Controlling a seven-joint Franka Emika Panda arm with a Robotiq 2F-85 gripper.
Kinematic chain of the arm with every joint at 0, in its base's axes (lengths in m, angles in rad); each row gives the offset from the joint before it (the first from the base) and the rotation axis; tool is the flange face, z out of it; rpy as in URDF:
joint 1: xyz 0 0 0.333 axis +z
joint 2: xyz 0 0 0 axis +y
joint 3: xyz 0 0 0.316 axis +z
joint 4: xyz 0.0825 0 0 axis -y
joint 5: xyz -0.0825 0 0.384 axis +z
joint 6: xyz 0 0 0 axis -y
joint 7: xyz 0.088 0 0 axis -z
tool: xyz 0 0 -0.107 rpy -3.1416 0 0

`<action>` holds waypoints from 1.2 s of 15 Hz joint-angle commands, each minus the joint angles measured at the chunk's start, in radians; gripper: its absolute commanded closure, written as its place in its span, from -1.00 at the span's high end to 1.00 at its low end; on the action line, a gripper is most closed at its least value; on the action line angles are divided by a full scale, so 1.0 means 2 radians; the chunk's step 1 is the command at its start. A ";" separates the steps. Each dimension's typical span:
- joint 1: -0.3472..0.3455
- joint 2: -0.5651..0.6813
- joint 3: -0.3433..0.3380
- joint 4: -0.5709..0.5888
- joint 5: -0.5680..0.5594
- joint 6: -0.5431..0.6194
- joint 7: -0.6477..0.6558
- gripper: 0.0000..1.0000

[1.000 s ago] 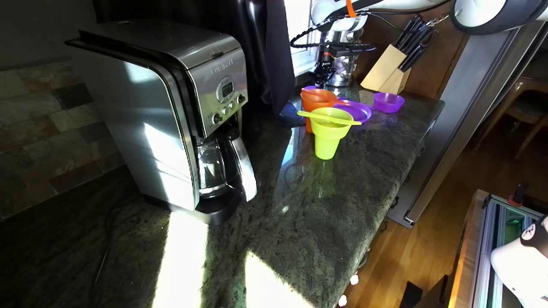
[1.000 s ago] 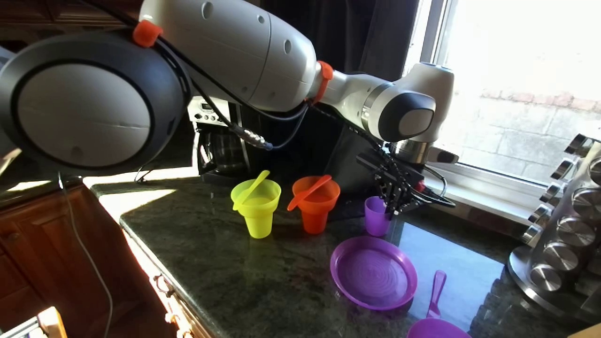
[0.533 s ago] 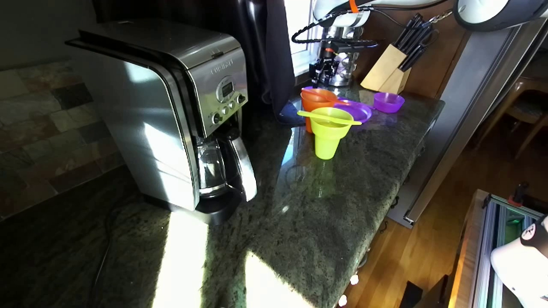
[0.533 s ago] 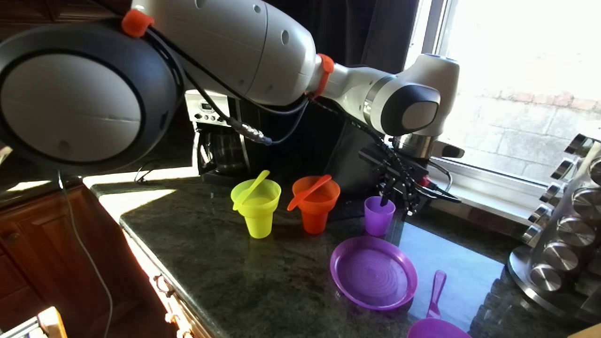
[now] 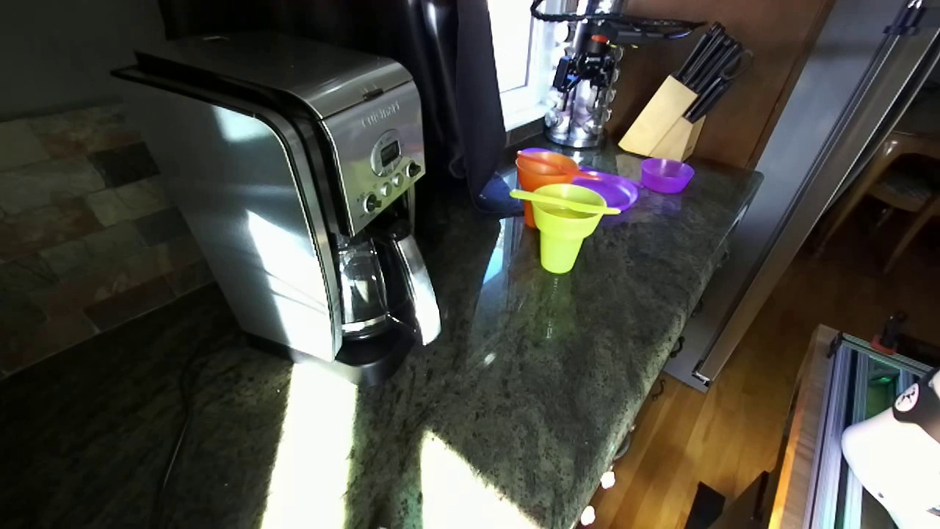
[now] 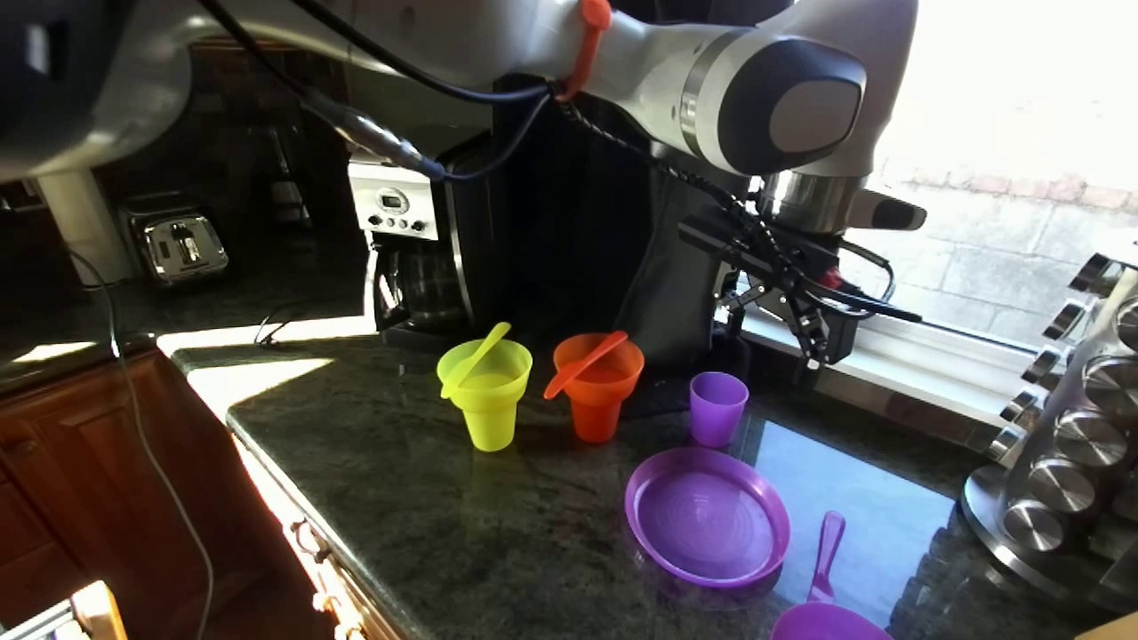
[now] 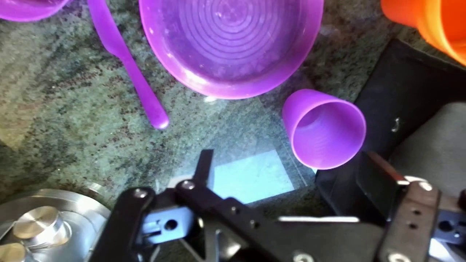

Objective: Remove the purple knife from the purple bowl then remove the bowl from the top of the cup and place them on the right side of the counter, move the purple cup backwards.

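Note:
The purple cup (image 6: 718,411) stands upright on the counter with nothing on top; in the wrist view its mouth (image 7: 327,134) faces the camera. My gripper (image 6: 769,333) hangs above the counter on the window side of the cup, apart from it. In the wrist view the gripper (image 7: 289,156) is spread wide open, with nothing held between its fingers. The purple knife (image 7: 127,69) lies on the counter between a purple plate (image 7: 233,47) and the purple bowl (image 7: 32,9). That bowl (image 5: 666,176) sits near the knife block, and is cut off in the wrist view.
An orange cup (image 6: 600,391) and a yellow cup (image 6: 489,400), each with a utensil across its rim, stand beside the purple cup. A dark panel (image 7: 407,87) is close behind it. A metal spice rack (image 6: 1067,436), knife block (image 5: 661,121) and coffee maker (image 5: 294,198) also stand here.
My gripper has lifted up from the purple cup and moved toward the window side, its jaws opening wide. The cup, plate, knife and bowl have stayed in place.

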 commanded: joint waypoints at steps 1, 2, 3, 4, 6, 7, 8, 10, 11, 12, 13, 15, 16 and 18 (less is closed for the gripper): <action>0.002 -0.092 -0.010 -0.119 -0.008 0.032 -0.002 1.00; 0.002 -0.109 -0.013 -0.140 -0.010 0.037 -0.002 1.00; 0.003 -0.123 -0.018 -0.158 -0.011 0.046 -0.004 1.00; 0.004 -0.140 -0.021 -0.179 -0.011 0.056 -0.004 1.00; 0.006 -0.166 -0.027 -0.215 -0.013 0.077 -0.006 1.00; 0.007 -0.176 -0.030 -0.231 -0.015 0.087 -0.004 1.00; 0.008 -0.187 -0.032 -0.246 -0.016 0.096 -0.005 1.00; 0.009 -0.207 -0.036 -0.276 -0.016 0.116 -0.003 1.00; 0.010 -0.216 -0.038 -0.289 -0.018 0.125 -0.001 1.00; 0.011 -0.224 -0.040 -0.302 -0.019 0.135 0.000 1.00; 0.012 -0.233 -0.042 -0.314 -0.020 0.145 0.003 1.00; 0.013 -0.246 -0.045 -0.334 -0.022 0.162 0.005 1.00; 0.013 -0.252 -0.046 -0.344 -0.024 0.170 0.008 1.00; 0.014 -0.264 -0.049 -0.363 -0.027 0.193 0.016 1.00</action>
